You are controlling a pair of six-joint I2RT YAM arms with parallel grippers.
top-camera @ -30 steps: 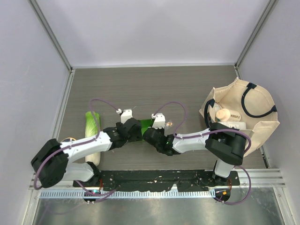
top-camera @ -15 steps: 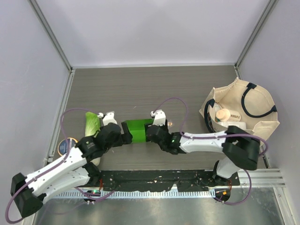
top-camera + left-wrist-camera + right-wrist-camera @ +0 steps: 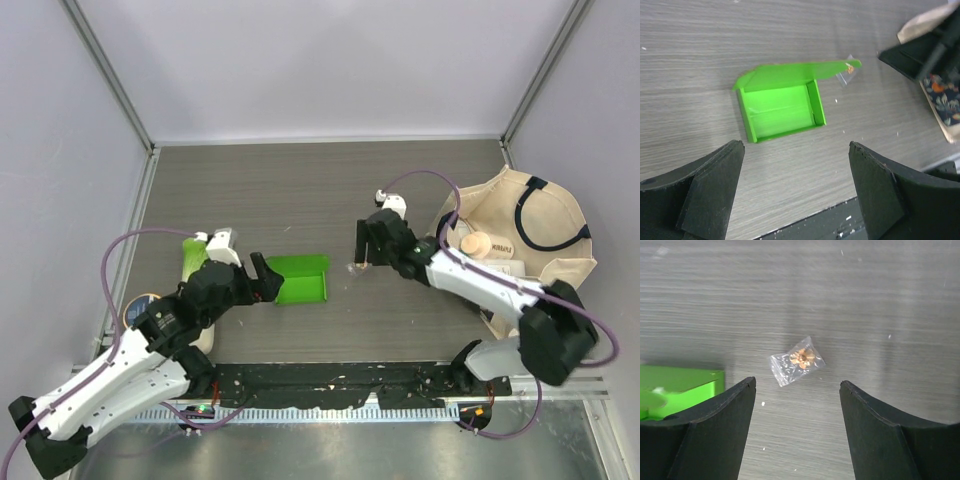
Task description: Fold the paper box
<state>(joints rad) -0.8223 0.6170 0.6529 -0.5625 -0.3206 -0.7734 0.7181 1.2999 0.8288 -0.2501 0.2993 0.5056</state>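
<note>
**Three Lenses, One Tabletop**

From the top external camera, fixed high behind the arms and tilted steeply down, you see the whole table (image 3: 300,180) from back wall to near rail. Your left wrist camera sits low and close, angled down onto the paper box (image 3: 782,112). Your right wrist camera looks almost straight down, close over a small clear packet (image 3: 797,360). All three views share the box and the packet near it.
</note>
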